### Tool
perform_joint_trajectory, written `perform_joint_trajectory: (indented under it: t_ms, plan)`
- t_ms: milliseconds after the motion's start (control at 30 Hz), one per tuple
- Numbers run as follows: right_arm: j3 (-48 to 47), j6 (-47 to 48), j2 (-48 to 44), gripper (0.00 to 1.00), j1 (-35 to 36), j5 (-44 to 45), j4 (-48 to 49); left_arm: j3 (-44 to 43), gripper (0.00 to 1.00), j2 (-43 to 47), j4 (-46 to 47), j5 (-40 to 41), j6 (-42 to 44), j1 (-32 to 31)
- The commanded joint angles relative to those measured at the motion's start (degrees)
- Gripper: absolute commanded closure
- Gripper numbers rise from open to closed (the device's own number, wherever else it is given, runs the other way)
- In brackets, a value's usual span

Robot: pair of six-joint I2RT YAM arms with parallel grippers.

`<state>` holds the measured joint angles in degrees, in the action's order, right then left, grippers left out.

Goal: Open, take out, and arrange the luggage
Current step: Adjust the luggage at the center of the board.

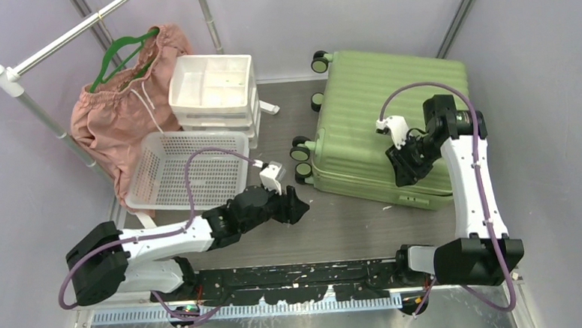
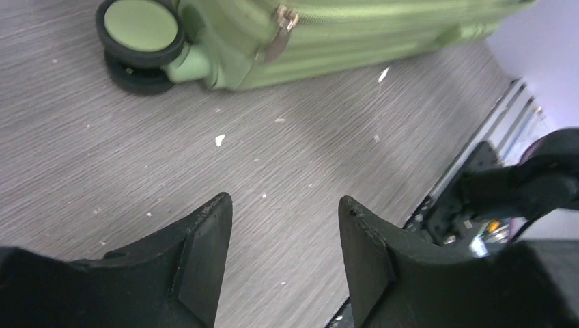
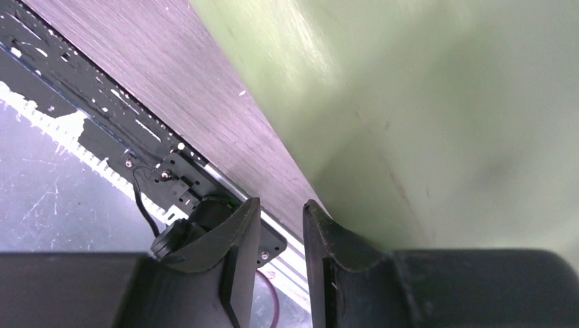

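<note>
The luggage (image 1: pixel 383 121), a light-green ribbed suitcase, lies flat and closed at the back right of the table, wheels to its left. My left gripper (image 1: pixel 299 206) hovers low just off its near left corner. In the left wrist view that gripper (image 2: pixel 283 205) is open over bare table, with a wheel (image 2: pixel 140 27) and a zip pull (image 2: pixel 283 24) of the luggage (image 2: pixel 355 34) ahead. My right gripper (image 1: pixel 405 174) hangs over the suitcase's near edge. In the right wrist view the gripper (image 3: pixel 281 205) stands slightly open with nothing between its fingers, the green shell (image 3: pixel 423 102) close beside it.
A white perforated basket (image 1: pixel 187 169) lies left of centre, with a white stacked drawer unit (image 1: pixel 213 89) behind it. A pink garment (image 1: pixel 123 105) on a green hanger lies below a white rail (image 1: pixel 49 49) at the back left. Purple walls close in all round.
</note>
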<state>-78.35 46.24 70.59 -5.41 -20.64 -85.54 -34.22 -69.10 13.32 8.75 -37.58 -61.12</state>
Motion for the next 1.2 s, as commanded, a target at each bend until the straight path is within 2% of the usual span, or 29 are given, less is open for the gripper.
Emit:
perform_joint_trajectory:
  t_ms: [0, 67, 100, 133, 200, 300, 400, 600, 700, 1000, 1167]
  plan:
    - [-4.4, 8.3, 2.1, 0.61, -1.1, -8.6, 3.9, 7.5, 0.39, -2.5, 21.3, -0.4, 12.0, -0.4]
    - [-3.2, 12.1, 0.6, 0.58, 0.0, -15.7, -1.2, 10.9, 0.32, -4.9, 30.0, -2.3, 14.9, -0.4]
    - [-2.4, 12.5, -0.2, 0.57, 1.4, -18.0, -2.4, 12.0, 0.24, -6.5, 35.3, -3.2, 15.5, -0.4]
    - [-1.4, 12.6, -1.2, 0.56, 3.7, -19.5, -3.4, 12.6, 0.16, -8.4, 38.3, -3.8, 15.8, -0.2]
    - [0.7, 11.9, -3.1, 0.53, 9.6, -22.2, -4.3, 12.9, 0.09, -12.2, 43.6, -4.8, 17.4, -0.1]
    - [5.1, 8.7, -6.5, 0.46, 15.6, -26.5, -0.9, 12.9, 0.08, -19.1, 54.1, -6.8, 20.1, 0.5]
    - [11.4, 2.4, -9.7, 0.44, 16.2, -28.4, 7.4, 13.8, 0.16, -27.6, 68.2, -7.2, 23.9, 0.5]
    - [23.3, -6.8, -15.5, 0.42, 16.1, -28.1, 24.7, 9.7, 0.3, -32.1, 68.7, -2.2, 24.5, 0.5]
    - [25.2, -4.5, -17.6, 0.4, 16.2, -26.8, 25.0, 10.8, 0.34, -29.9, 68.7, 1.6, 25.9, 0.5]
    - [25.8, -10.4, -18.5, 0.39, 16.2, -19.7, 29.6, 7.6, 0.44, -27.4, 62.5, 8.4, 29.4, -1.2]
    - [25.5, -11.2, -17.9, 0.39, 16.2, -19.2, 29.8, 4.1, 0.45, -29.6, 62.5, 10.0, 29.9, -2.6]
